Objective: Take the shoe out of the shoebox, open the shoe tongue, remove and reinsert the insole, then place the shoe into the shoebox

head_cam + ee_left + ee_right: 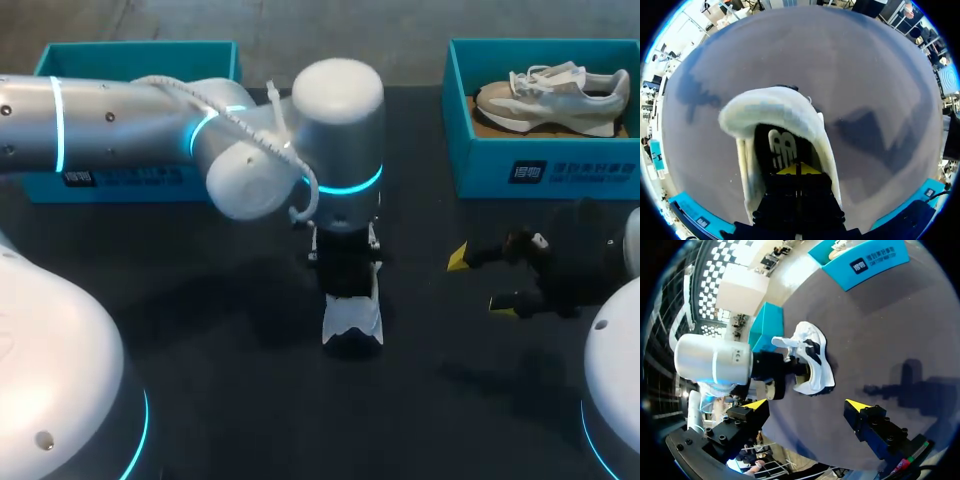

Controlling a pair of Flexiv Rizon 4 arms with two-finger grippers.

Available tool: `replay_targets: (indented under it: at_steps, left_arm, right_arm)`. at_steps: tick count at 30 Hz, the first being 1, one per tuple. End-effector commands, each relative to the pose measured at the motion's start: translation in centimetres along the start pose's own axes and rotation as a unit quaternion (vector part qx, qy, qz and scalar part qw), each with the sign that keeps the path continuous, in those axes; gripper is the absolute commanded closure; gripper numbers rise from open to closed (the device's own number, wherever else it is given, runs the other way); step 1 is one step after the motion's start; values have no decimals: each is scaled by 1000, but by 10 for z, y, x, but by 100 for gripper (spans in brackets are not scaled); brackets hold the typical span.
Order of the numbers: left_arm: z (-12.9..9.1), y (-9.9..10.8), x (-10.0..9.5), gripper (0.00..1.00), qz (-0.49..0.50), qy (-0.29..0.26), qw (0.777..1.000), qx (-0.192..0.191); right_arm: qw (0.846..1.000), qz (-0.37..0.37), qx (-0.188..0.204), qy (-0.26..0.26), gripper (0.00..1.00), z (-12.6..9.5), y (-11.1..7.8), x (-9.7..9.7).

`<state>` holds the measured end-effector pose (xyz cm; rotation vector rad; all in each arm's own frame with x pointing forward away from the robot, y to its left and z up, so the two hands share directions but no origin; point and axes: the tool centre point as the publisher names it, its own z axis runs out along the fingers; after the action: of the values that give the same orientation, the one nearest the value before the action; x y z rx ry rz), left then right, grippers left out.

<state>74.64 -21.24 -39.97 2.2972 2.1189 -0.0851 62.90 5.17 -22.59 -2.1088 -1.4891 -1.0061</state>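
A white shoe with black side marks (352,325) stands at the table's middle. My left gripper (349,298) comes down from above into its opening. In the left wrist view the yellow tips (797,169) are pressed together inside the shoe, on the dark insole (781,147), whose logo end lies just ahead of them. The padded collar (775,107) arches beyond. My right gripper (482,282) hovers to the shoe's right, open and empty (806,405); from there the shoe (812,355) is seen side-on with the left gripper (797,371) in it.
A teal shoebox (540,160) at the back right holds a beige shoe (550,95). A second teal box (130,60) stands at the back left, partly behind my left arm. Dark tabletop lies between the white shoe and my right gripper.
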Motion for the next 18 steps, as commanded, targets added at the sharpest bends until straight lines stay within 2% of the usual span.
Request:
replay_targets:
  at_steps: [1,8,15,18]
  left_arm:
    - [15,-1,-11,100,1,7,1000,-6]
    - [14,0,-11,100,-5,14,999,-30]
    - [-32,11,-5,100,-8,11,994,-111]
    - [-44,18,-4,100,-8,8,991,-131]
  right_arm:
    - [1000,0,-2,-1,0,-3,-3,0]
    - [1000,0,-2,-1,0,-3,-3,0]
    - [1000,0,-2,-1,0,-3,-3,0]
    - [1000,0,-2,-1,0,-3,-3,0]
